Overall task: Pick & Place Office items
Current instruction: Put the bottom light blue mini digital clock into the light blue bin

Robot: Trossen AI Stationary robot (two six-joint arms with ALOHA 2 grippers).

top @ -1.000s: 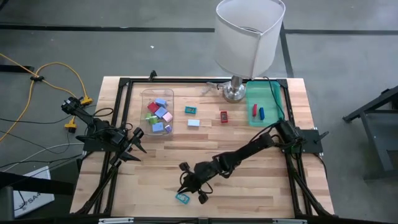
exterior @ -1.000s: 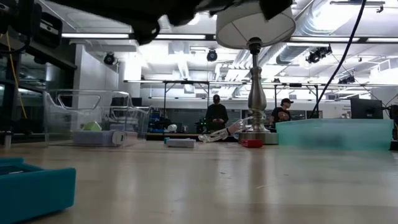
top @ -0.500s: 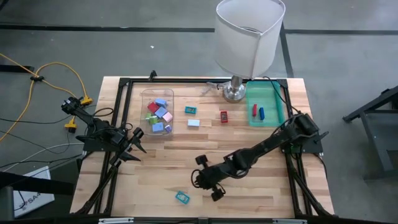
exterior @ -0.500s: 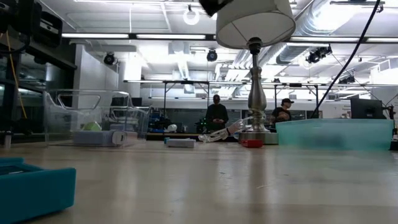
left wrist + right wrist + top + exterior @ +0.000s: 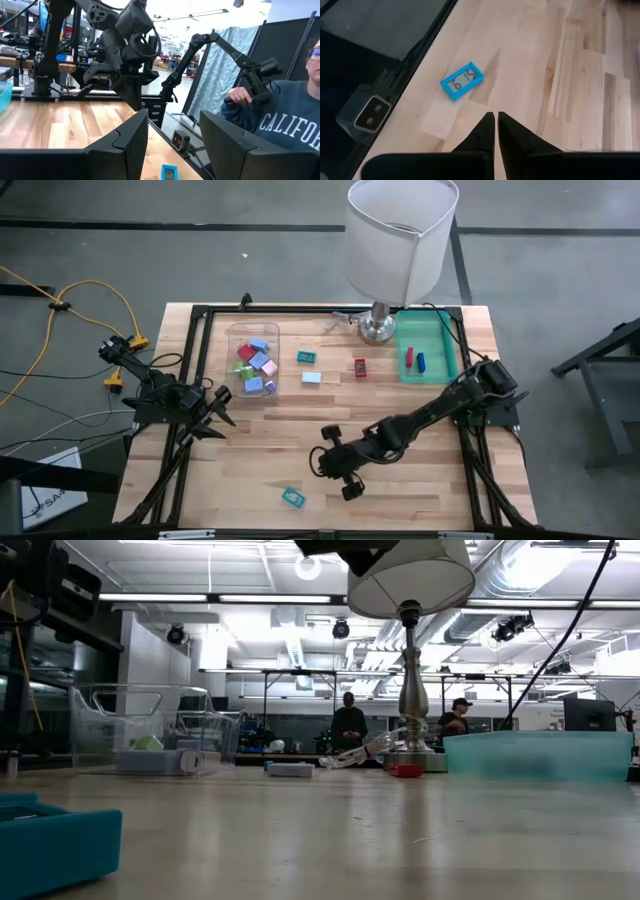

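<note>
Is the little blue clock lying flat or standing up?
Flat. The little blue clock lies face up on the wooden table, its digits visible from above, just ahead of the right hand, whose fingers are shut and empty.

Both arms are matte black, built of slim tubular links joined by thicker round joints. The right arm (image 5: 420, 420) has a bulky wrist section near its end effector (image 5: 335, 470), and the left wrist view shows a black cable looping beside that housing. Its fingers (image 5: 512, 137) are flat, dark wedges tapering to narrow tips. The left arm (image 5: 165, 395) ends in a left end effector (image 5: 222, 408) whose fingers (image 5: 120, 145) are broad black plates with angled, stepped inner edges and a smooth plastic finish.
</note>
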